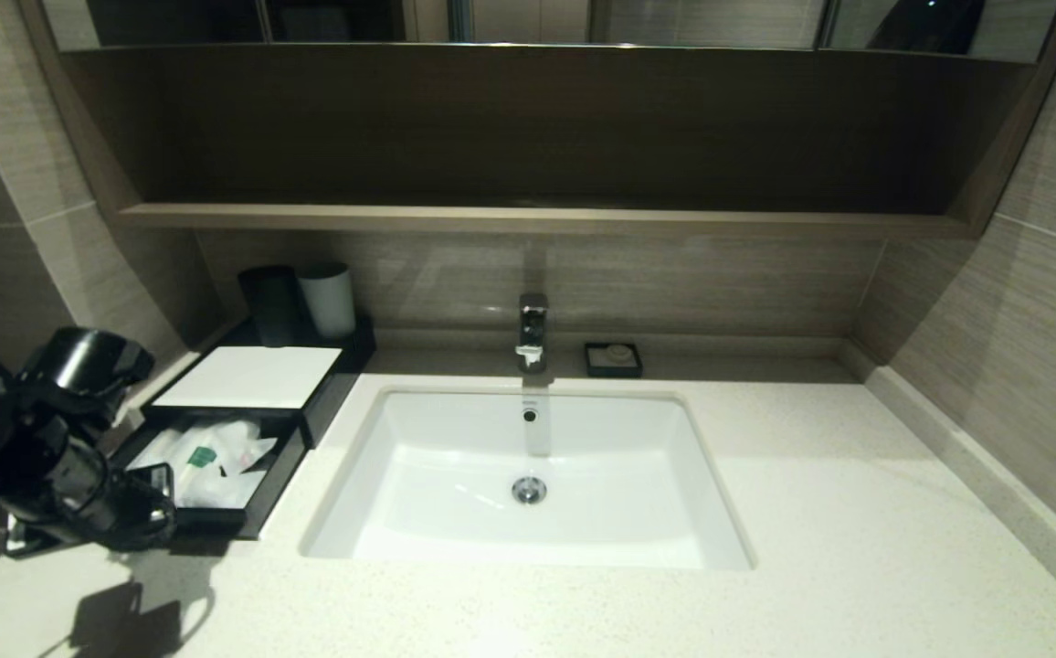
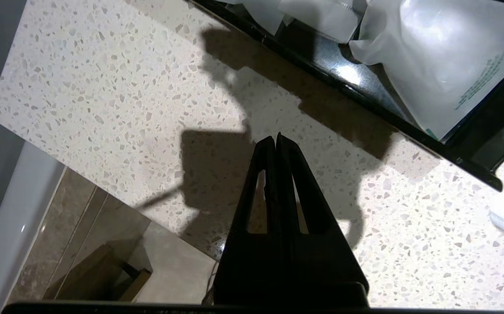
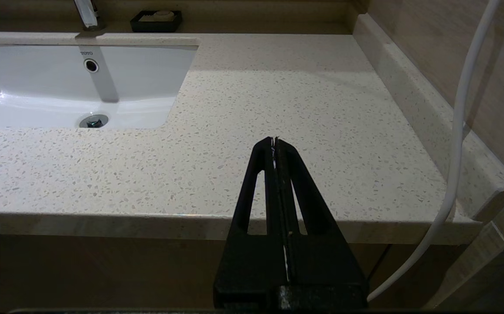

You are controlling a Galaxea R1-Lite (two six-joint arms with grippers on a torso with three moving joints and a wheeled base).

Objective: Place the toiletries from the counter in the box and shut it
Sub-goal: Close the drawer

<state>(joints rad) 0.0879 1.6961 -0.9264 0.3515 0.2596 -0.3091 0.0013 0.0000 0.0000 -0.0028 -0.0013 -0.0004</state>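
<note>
Head view: low black rectangular box (image 1: 217, 439) with flat white top panel at far left of pale cream speckled stone counter (image 1: 811, 512), drawer pulled out toward the near edge. Clear plastic toiletry packets (image 1: 208, 457) lying inside the open drawer, one showing a green label. Left gripper (image 1: 149, 512) just beside the drawer's front left corner, low over the counter (contact with the drawer front not resolvable here). No packets visible on the bare stone. White rectangular basin (image 1: 528, 475) well apart to the gripper's right, chrome tap (image 1: 533, 331) and small black square soap dish (image 1: 613, 359) beyond it. Dark tapered cup (image 1: 270, 304) and pale cup (image 1: 327, 300) on the back end of the box.

Left wrist view: fingers pressed together, nothing between them. Tip hovering over bare counter, drawer's black front rim ahead of it and slightly to one side, not touching. Packets seen over that rim, inside.

Right wrist view: right gripper (image 3: 274, 140) closed on nothing, parked off the counter's front edge, well apart from the box.

Step, by judgement: loading looks done, closing the drawer in hand. Next move calls for squaring the closed fingers against the drawer front and pushing straight toward the box body. Risk: off-centre push skews the drawer or slides the whole box (light-looking, nothing bracing it).
</note>
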